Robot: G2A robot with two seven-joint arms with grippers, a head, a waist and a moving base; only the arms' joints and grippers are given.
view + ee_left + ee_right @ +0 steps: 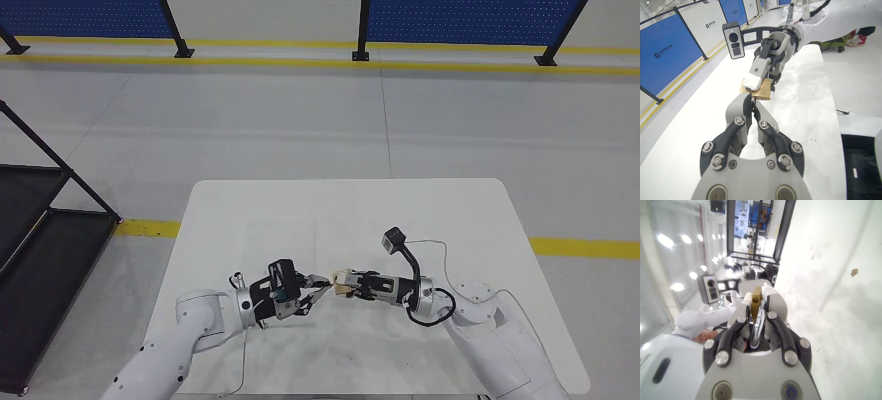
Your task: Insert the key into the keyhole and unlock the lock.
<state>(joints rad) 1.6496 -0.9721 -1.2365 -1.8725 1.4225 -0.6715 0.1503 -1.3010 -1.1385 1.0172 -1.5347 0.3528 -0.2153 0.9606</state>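
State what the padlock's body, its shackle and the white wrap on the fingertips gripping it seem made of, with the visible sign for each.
Padlock body: probably brass, satin finish; yellow-gold, dull sheen, square edges.
Shackle: likely polished or chromed steel; mirror-bright, reflecting the surroundings.
Fingertip wrap: seemingly cloth or paper tape, matt; white, creased, with a visible overlapping edge.
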